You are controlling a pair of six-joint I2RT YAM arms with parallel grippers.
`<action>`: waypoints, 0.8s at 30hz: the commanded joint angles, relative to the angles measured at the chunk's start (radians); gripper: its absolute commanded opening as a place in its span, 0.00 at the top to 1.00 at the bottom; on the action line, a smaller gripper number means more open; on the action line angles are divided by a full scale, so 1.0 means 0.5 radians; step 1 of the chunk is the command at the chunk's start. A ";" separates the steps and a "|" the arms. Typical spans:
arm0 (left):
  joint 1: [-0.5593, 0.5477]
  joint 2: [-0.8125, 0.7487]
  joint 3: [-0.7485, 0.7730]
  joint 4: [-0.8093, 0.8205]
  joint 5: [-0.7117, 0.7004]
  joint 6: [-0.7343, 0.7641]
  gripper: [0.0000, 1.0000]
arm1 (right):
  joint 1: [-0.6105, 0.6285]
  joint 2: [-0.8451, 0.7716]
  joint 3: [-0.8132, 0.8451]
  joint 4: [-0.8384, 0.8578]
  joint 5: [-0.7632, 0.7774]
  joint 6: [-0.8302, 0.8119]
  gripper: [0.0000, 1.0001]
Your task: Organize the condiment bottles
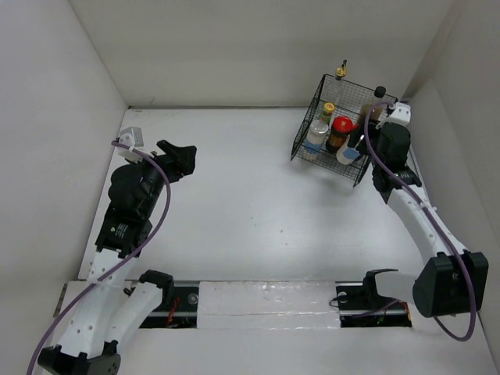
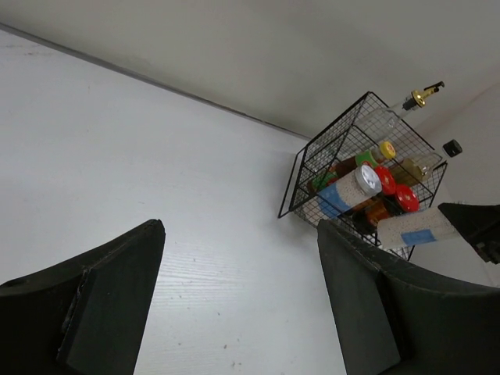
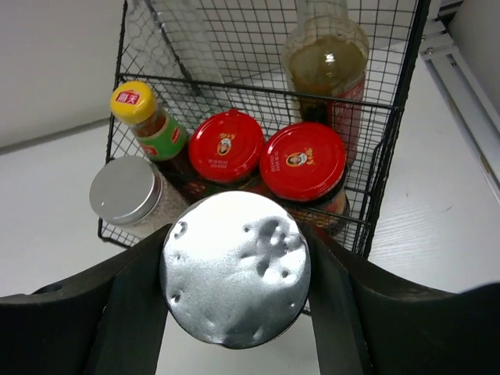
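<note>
right gripper (image 3: 236, 250) is closed on a white silver-lidded shaker (image 2: 412, 230), gripped by its sides with the lid facing the wrist camera. the black wire basket (image 1: 308, 117) lies directly ahead of this claw, holding the other shaker (image 3: 125, 190) and the red-lidded jars (image 3: 226, 146); whether the held shaker sits over the rim or just outside the near wall cannot be told. left gripper (image 1: 178, 156) stands wide open and empty, well apart to the left, so the right arm is judged nearer.
</note>
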State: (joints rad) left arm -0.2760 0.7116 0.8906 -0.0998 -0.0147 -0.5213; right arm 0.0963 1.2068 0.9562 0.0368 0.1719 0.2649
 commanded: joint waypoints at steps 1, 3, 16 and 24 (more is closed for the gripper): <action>-0.009 -0.012 0.023 0.107 0.029 0.024 0.25 | -0.048 0.013 0.152 0.279 -0.019 0.047 0.50; -0.009 0.006 0.023 0.107 0.029 0.024 0.25 | -0.048 0.037 0.134 0.300 -0.019 0.047 0.50; -0.009 0.132 0.023 0.089 0.066 0.024 0.23 | -0.021 0.326 0.100 0.350 0.030 0.047 0.50; -0.009 0.239 0.023 0.071 0.103 0.024 0.18 | 0.056 0.504 0.100 0.246 0.132 0.047 0.37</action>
State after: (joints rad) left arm -0.2760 0.8257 0.8906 -0.0952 0.0097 -0.5209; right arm 0.1059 1.4582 0.9703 0.0933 0.2150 0.2695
